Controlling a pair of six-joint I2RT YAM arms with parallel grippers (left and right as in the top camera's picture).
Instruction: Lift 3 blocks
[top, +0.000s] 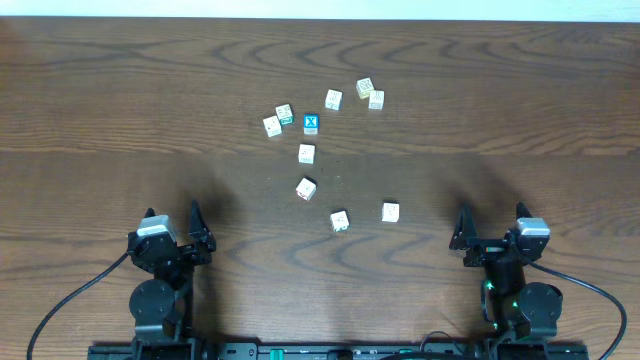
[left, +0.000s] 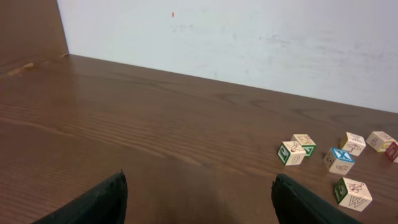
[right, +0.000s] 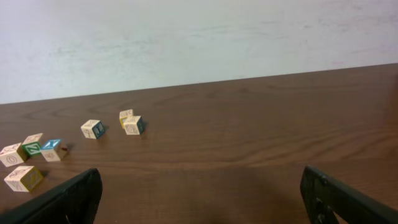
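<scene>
Blocks lie loose on the table (top: 100, 120), most of them well ahead of both arms' fingers (left: 93, 205). Left gripper (top: 172, 215) is part open, empty — then left block (top: 306, 188), middle block (top: 340, 221), right block (top: 390, 212) — and right gripper (top: 491, 218) gapes wide, empty too.

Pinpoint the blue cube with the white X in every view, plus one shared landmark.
Overhead: blue X cube, upper middle of the picture.
Left wrist: blue X cube, right side, below mid-height.
Right wrist: blue X cube, far left.
Shared landmark: green-faced cube just left of it.
</scene>
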